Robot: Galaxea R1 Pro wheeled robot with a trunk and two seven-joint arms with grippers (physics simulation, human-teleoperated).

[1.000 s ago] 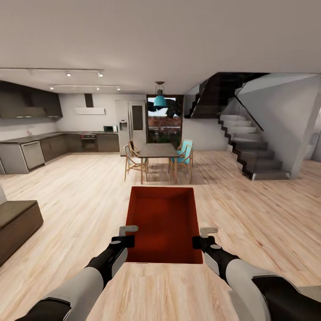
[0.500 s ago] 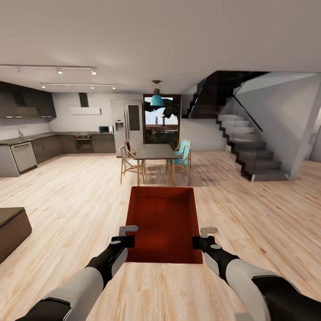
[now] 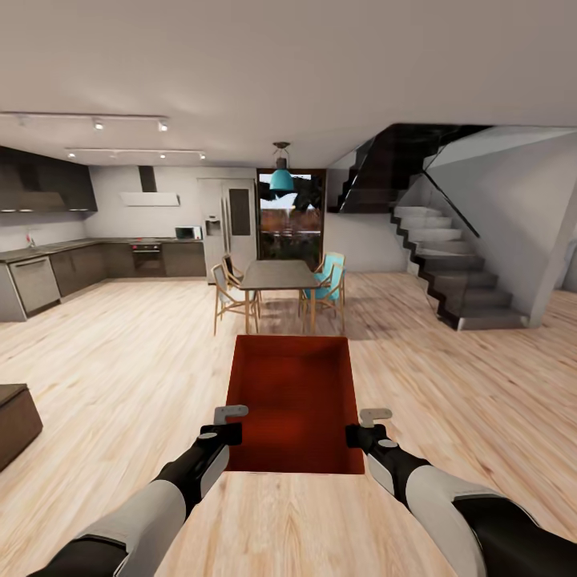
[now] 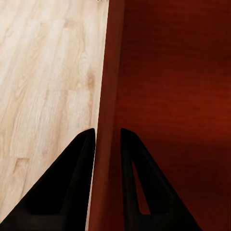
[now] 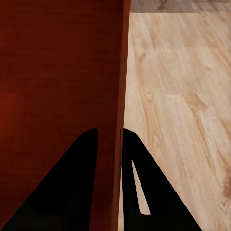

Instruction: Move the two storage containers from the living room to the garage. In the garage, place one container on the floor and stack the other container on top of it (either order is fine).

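While both arms reach forward in the head view, one storage container (image 3: 292, 401) is carried between them above the light wood plank floor (image 3: 120, 377), its open top facing up and its long axis pointing away from the robot. Left gripper (image 3: 227, 433) is clamped on the container's left wall near the closest corner; in the left wrist view its two dark fingers (image 4: 65, 192) sit either side of that thin wall (image 4: 108, 96), closed down to the wall's thickness. Right gripper (image 3: 361, 434) grips the right wall the same way, with fingers (image 5: 72, 192) straddling the wall (image 5: 120, 72) in the right wrist view. Ahead stand a dining table (image 3: 276, 276) with chairs (image 3: 228, 296), a kitchen counter (image 3: 88, 264) to the left, and a staircase (image 3: 457, 272) to the right.
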